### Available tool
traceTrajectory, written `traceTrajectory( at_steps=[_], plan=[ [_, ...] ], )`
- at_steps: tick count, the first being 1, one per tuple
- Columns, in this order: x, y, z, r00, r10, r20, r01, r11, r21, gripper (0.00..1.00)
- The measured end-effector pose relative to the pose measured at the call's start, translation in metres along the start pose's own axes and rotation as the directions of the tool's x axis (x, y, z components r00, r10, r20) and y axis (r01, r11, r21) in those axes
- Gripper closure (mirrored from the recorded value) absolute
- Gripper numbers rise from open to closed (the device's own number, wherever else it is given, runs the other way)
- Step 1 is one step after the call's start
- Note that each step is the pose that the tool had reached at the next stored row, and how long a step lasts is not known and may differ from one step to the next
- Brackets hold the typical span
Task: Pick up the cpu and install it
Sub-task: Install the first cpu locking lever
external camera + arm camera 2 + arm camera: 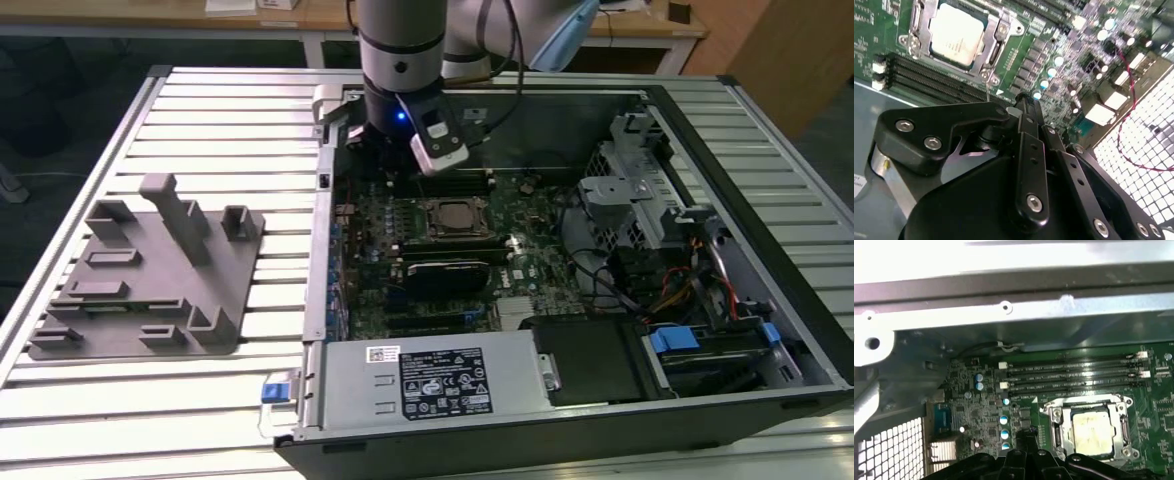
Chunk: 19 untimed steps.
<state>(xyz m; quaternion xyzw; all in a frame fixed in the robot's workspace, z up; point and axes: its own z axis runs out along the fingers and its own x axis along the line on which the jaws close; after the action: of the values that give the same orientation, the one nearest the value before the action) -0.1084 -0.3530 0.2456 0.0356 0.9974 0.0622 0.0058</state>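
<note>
cpu (451, 212) already seated in socket (996, 37), exterior view centre; hand (1025, 100) clenched empty just above; latch state unclear.

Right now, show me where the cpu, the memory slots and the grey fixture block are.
cpu (956, 34): second wrist view, centre of its metal top plate.
memory slots (1074, 374): first wrist view, middle of the slot row.
grey fixture block (134, 290): exterior view, flat base near its middle.

Silver-grey arm (400, 40), black hand (1025, 102) (silver screws (1034, 202))
</note>
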Motion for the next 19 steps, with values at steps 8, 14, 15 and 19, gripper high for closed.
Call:
traceTrajectory(
  at_steps=[8, 14, 15, 19],
  plan=[
    [0.0005, -0.0001, 0.0000, 1.0000, 0.001, -0.0050, -0.001, 0.9976, -0.0691, 0.89],
    [0.0007, -0.0001, 0.0000, 1.0000, 0.001, -0.0084, -0.002, 0.9933, -0.1159, 0.89],
    [0.0007, -0.0001, 0.0000, 1.0000, 0.001, -0.0090, -0.003, 0.9923, -0.1242, 0.89],
    [0.0007, -0.0002, -0.0001, 0.9999, 0.002, -0.0122, -0.004, 0.9873, -0.1589, 0.89]
  ],
)
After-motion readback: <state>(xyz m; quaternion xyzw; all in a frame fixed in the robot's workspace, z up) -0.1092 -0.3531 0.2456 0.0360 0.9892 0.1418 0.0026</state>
